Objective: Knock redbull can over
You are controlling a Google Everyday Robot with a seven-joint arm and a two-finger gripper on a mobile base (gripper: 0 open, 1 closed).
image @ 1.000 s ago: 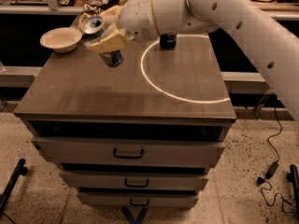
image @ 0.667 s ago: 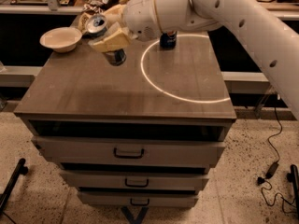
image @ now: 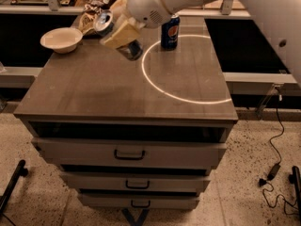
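1. The end effector point(image: 120, 34) hangs over the back left part of the tabletop point(image: 94, 91) and lies across the middle of the redbull can point(image: 103, 21). It is clamped on the can.
2. The redbull can leans steeply, its silver top towards the bowl point(image: 61, 39).
3. Since a second ago, can and end effector have shifted slightly towards the Pepsi can point(image: 170, 33).
4. Bowl and Pepsi can stand unchanged.
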